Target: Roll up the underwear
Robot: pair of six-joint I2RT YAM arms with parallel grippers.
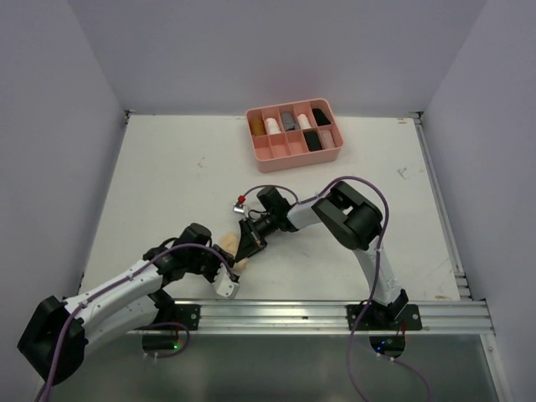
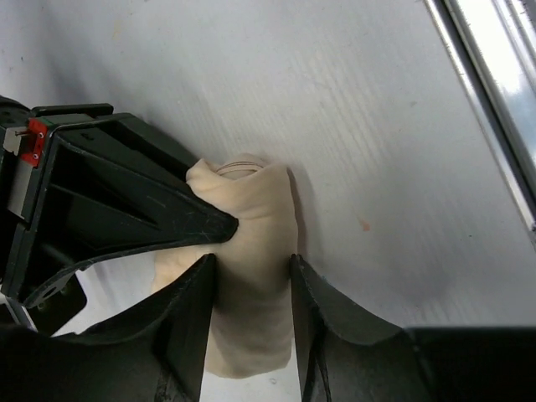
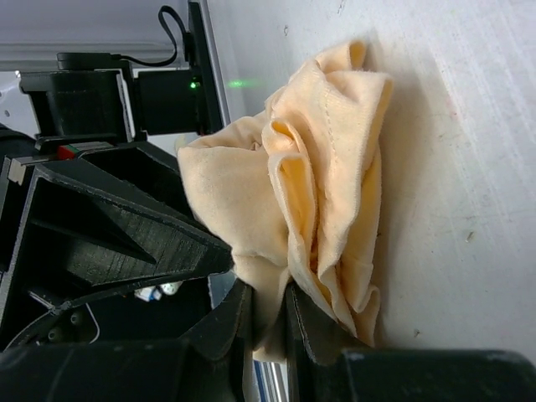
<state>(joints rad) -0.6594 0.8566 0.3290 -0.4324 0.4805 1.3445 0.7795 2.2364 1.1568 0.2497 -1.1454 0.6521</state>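
The pale tan underwear (image 1: 242, 263) lies bunched on the table near the front rail, between both grippers. My left gripper (image 1: 228, 273) is closing on it. In the left wrist view the cloth (image 2: 260, 201) is a rolled bundle filling the gap between my left gripper's (image 2: 251, 280) two fingers. My right gripper (image 1: 249, 243) pinches a fold of the same cloth. In the right wrist view the crumpled garment (image 3: 322, 184) lies on the table in my right gripper (image 3: 270, 314). No loose pink or black garment shows on the table.
A pink divided tray (image 1: 291, 155) stands at the back centre with several rolled items in its compartments. The metal front rail (image 1: 335, 316) runs just in front of the grippers. The right gripper's black finger (image 2: 167, 213) touches the bundle in the left wrist view.
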